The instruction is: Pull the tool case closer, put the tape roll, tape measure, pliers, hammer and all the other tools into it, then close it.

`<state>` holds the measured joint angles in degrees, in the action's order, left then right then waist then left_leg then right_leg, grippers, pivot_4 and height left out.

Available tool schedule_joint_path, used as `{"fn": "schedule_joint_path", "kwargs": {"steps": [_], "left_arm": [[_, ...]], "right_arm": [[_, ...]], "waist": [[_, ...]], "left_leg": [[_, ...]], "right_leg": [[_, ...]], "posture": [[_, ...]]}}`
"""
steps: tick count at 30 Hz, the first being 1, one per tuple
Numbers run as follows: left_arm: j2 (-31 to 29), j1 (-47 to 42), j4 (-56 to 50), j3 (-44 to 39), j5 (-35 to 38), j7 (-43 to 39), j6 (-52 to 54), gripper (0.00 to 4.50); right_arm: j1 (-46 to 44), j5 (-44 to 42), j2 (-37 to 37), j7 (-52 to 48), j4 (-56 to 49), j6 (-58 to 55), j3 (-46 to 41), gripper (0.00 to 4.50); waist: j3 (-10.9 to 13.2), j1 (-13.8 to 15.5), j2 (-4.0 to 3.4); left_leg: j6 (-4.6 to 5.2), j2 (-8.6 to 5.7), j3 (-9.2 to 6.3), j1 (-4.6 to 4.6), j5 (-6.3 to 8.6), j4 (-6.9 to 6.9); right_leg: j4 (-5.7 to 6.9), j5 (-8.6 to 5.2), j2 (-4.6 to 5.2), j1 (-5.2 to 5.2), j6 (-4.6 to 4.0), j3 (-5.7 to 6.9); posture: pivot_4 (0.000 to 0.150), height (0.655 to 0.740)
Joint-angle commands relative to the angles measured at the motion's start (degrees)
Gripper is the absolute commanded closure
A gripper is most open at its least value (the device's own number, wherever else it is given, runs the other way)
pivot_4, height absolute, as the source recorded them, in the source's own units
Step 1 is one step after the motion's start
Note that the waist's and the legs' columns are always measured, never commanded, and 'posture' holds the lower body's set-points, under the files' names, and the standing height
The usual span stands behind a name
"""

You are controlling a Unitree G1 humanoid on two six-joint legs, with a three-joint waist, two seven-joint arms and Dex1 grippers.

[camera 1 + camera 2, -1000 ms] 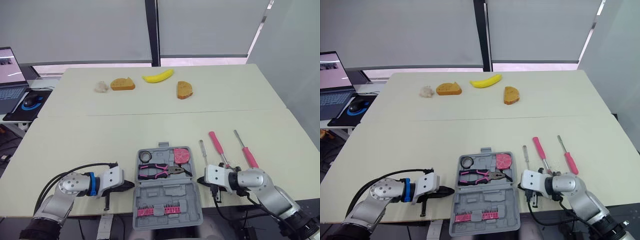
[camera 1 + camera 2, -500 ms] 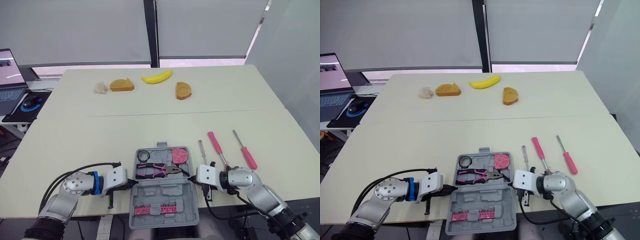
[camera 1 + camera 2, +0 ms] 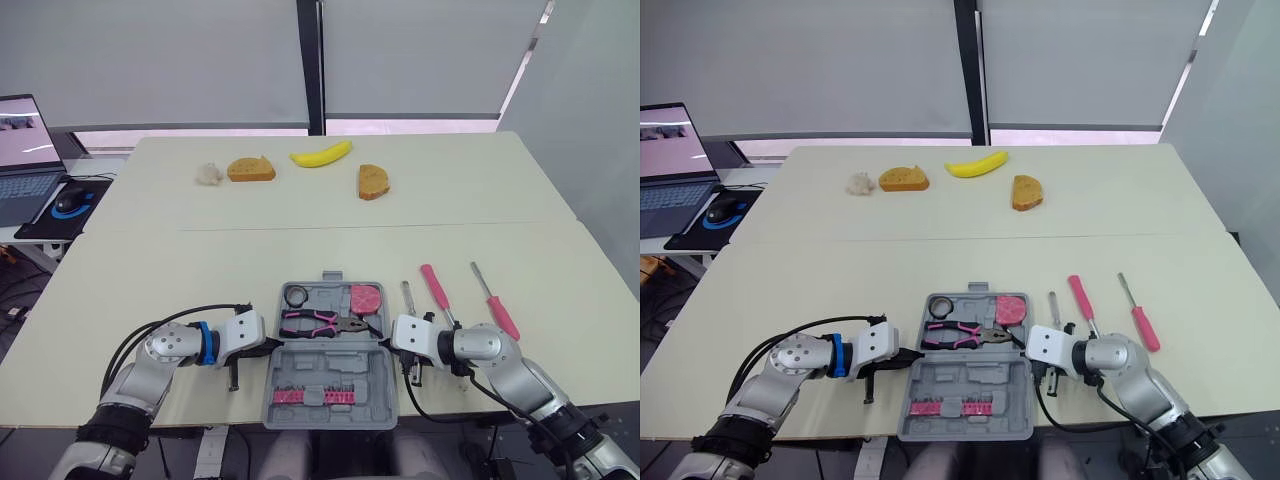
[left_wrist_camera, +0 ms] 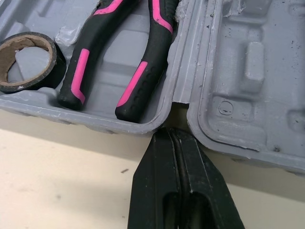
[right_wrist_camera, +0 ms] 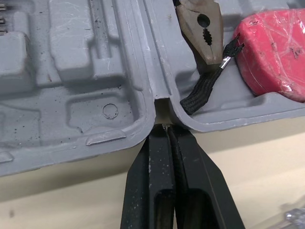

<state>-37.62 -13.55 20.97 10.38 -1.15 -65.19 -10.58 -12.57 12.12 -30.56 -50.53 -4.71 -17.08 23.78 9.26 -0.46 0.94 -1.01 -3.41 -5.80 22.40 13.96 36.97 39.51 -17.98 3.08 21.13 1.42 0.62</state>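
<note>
An open grey tool case (image 3: 330,368) holds a tape roll (image 3: 294,295), pink-handled pliers (image 3: 322,322) and a red tape measure (image 3: 366,298). The left gripper (image 4: 172,136), fingers pressed together, points into the case's left hinge notch. The right gripper (image 5: 167,130), likewise closed, meets the right notch. Two pink screwdrivers (image 3: 436,291) lie right of the case.

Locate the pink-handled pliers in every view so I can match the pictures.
Left eye view: pliers lie across the tool case's far half.
Right eye view: same spot.
Left wrist view: their handles, beside the tape roll.
Right wrist view: their metal head, beside the red tape measure.
Shared landmark: the case's hinge line.
</note>
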Motion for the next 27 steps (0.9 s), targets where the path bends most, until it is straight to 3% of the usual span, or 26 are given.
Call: {"fn": "schedule_joint_path", "kwargs": {"steps": [1, 27], "left_arm": [[2.4, -1.8, 1.5, 2.2, -1.3, 1.7, -1.1, 4.48], [6.5, -10.0, 12.7, 2.9, -6.3, 4.6, -4.0, 4.48]], "right_arm": [[-1.5, 0.7, 2.0, 1.9, 0.7, -0.8, 0.9, 4.5], [-7.0, 4.3, 6.2, 6.2, 7.4, -2.8, 0.8, 4.5]], "waist": [[0.0, 0.0, -0.02], [-0.2, 0.2, -0.09]], "left_leg": [[0.0, 0.0, 0.0, -0.03, 0.0, 0.0], [0.01, -0.01, 0.0, -0.48, 0.0, -0.03]], "right_leg": [[0.0, 0.0, 0.0, -0.01, 0.0, 0.0], [-0.01, 0.0, 0.0, -0.18, 0.01, -0.01]], "posture": [[0.15, 0.74], [0.15, 0.74]]}}
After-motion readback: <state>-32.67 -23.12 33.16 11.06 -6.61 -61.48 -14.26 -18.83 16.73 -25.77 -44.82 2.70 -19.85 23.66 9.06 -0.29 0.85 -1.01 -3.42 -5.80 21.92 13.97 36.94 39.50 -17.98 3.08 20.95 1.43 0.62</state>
